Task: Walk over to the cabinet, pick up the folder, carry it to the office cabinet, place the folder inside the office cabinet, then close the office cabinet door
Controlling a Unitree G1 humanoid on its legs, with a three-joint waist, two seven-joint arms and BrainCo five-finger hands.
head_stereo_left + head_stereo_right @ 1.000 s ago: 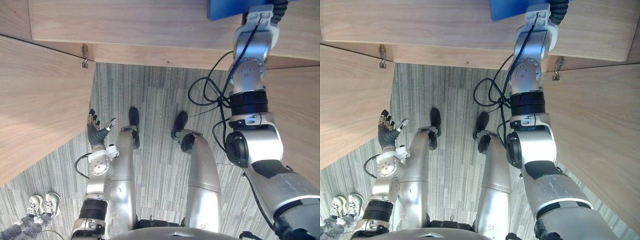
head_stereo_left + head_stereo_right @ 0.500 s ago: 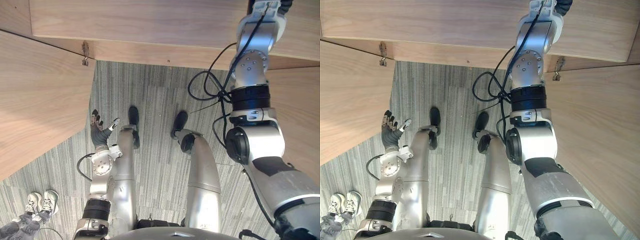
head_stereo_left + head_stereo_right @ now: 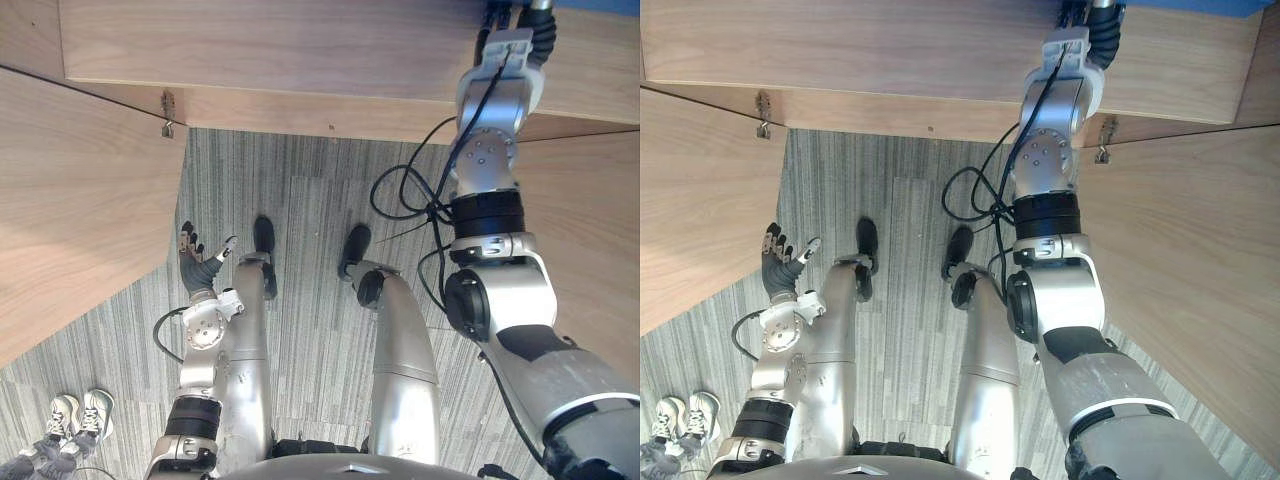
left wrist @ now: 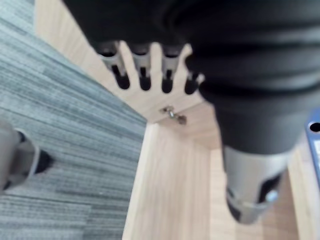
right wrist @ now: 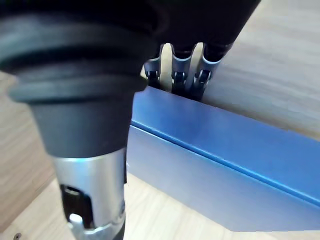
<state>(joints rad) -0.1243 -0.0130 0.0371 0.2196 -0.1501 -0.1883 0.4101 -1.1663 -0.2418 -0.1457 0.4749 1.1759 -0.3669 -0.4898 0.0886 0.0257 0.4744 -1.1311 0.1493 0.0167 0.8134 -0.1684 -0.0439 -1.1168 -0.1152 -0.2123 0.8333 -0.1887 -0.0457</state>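
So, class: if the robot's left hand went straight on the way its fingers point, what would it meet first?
Most likely the open wooden cabinet door: the left hand has straight fingers aimed at that panel near its hinge. Nothing shows between them, though depth is unclear.

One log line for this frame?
stage: placing | right hand on blue rectangular folder at wooden office cabinet | left hand open, idle

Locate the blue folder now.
The blue folder is on the robot's right, against the right hand, with the wooden cabinet behind it; eye views catch it at the top edge.
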